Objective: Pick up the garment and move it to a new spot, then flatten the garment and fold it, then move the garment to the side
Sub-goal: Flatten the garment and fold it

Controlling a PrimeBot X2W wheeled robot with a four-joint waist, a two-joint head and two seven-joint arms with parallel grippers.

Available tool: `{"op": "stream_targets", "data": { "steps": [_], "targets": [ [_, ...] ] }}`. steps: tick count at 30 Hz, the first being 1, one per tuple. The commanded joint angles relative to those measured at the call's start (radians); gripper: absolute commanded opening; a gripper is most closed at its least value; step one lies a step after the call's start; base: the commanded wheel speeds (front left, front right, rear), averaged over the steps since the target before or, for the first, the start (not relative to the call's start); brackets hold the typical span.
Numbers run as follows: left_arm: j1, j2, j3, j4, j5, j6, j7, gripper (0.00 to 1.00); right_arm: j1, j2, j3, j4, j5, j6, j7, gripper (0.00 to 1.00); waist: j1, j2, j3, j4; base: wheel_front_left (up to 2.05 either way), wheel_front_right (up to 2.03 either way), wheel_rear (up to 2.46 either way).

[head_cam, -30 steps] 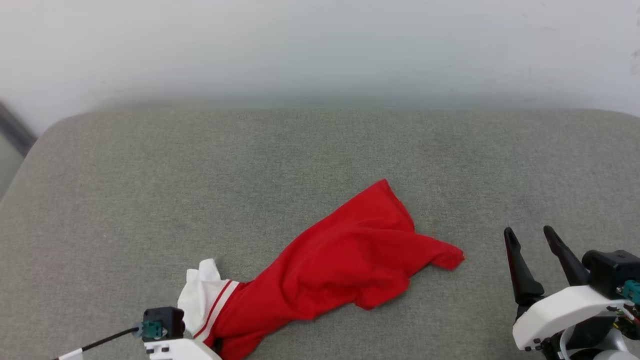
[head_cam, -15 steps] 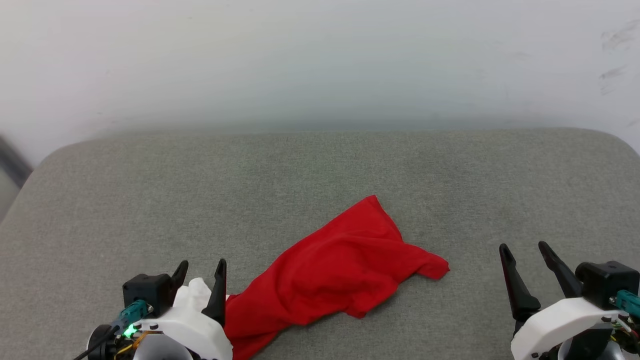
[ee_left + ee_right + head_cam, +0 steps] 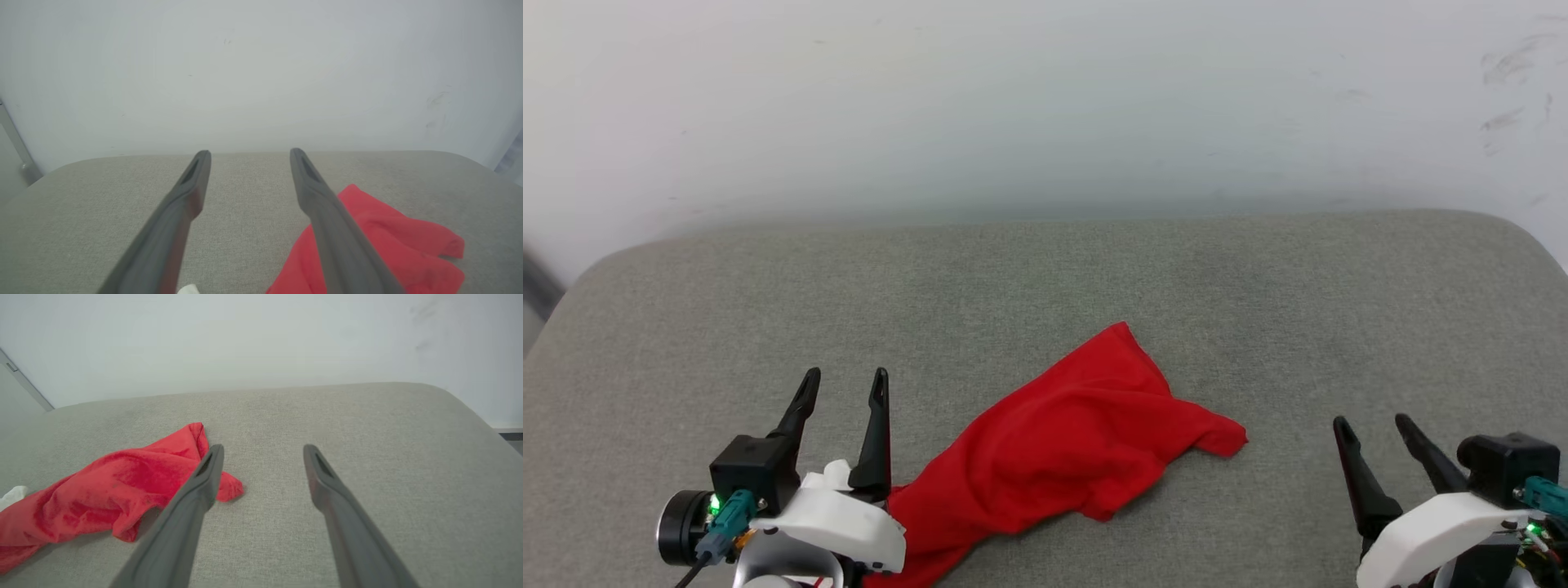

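The garment (image 3: 1070,441) lies crumpled on the grey cushioned surface (image 3: 1045,278), a long red heap running from lower left to a point at upper right. A bit of its white sleeve (image 3: 836,472) peeks out behind my left gripper. That left gripper (image 3: 844,382) stands open just left of the garment's near end, with nothing between its fingers. In the left wrist view the red cloth (image 3: 384,241) lies to the right of the open fingers. My right gripper (image 3: 1372,426) is open at the lower right, apart from the garment (image 3: 110,490), which lies to its left.
A pale wall (image 3: 1045,98) rises behind the surface's far edge. The grey surface has rounded far corners (image 3: 1519,229) and wide bare room beyond and on both sides of the garment.
My left gripper has opened, let go of the garment's white sleeve end and risen, fingers pointing forward. The head camera has shifted. The right gripper stays open.
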Motion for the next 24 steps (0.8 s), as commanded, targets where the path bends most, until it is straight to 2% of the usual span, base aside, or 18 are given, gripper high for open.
{"op": "stream_targets", "data": {
  "steps": [1, 5, 10, 15, 24],
  "targets": [
    [-0.008, 0.005, 0.004, 0.001, -0.001, 0.005, 0.0, 1.0, 0.007, 0.001, -0.001, 0.007, 0.006, 0.0, 0.005, 1.0, 0.0001, 0.0, 0.003, 0.007, 0.0, 0.0, 0.0],
    [-0.013, -0.003, -0.002, -0.006, -0.003, 0.008, 0.005, 1.0, -0.015, 0.0, -0.016, 0.059, 0.017, 0.0, 0.062, 1.0, 0.0001, 0.0, 0.016, 0.049, 0.0, 0.0, 0.0],
    [-0.027, -0.015, -0.012, -0.002, -0.006, -0.001, -0.001, 1.0, -0.069, -0.037, -0.001, 0.13, 0.05, 0.0, 0.087, 1.0, 0.0001, 0.0, 0.059, 0.12, 0.0, 0.0, 0.0],
    [-0.056, -0.029, -0.026, 0.009, -0.002, -0.018, -0.016, 1.0, -0.158, -0.084, 0.092, 0.215, 0.101, 0.0, 0.143, 1.0, 0.0001, 0.0, 0.117, 0.176, 0.0, 0.0, 0.0],
    [-0.116, -0.055, -0.038, 0.039, -0.002, -0.043, -0.036, 1.0, -0.298, -0.16, 0.243, 0.378, 0.188, 0.0, 0.336, 1.0, 0.0001, 0.0, 0.175, 0.233, 0.0, 0.0, 0.0]
  ]
}}
